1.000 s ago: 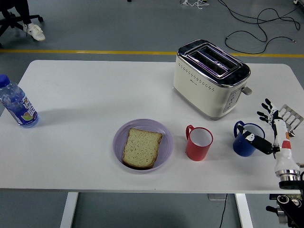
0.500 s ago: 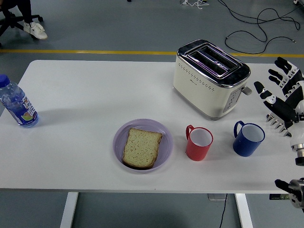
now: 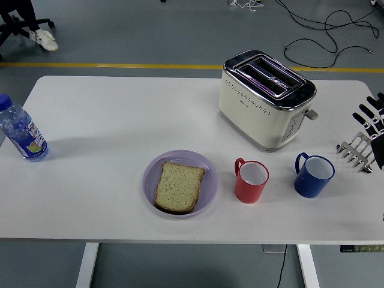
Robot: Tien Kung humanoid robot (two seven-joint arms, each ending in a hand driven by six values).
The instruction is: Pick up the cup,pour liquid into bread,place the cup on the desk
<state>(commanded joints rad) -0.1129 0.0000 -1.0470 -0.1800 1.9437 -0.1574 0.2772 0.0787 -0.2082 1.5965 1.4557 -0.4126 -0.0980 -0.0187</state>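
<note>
White tabletop (image 3: 120, 120) carries the blue cup (image 3: 313, 176) beside the red cup (image 3: 251, 180), bread (image 3: 179, 186) on its plate (image 3: 207, 174); my right hand (image 3: 375, 123), fingers (image 3: 366, 111) spread and empty, draws back from the blue cup.

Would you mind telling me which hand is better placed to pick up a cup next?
The right hand, most likely. It shows at the table's right edge, nearest the blue cup, and holds nothing. The left hand is out of view.
</note>
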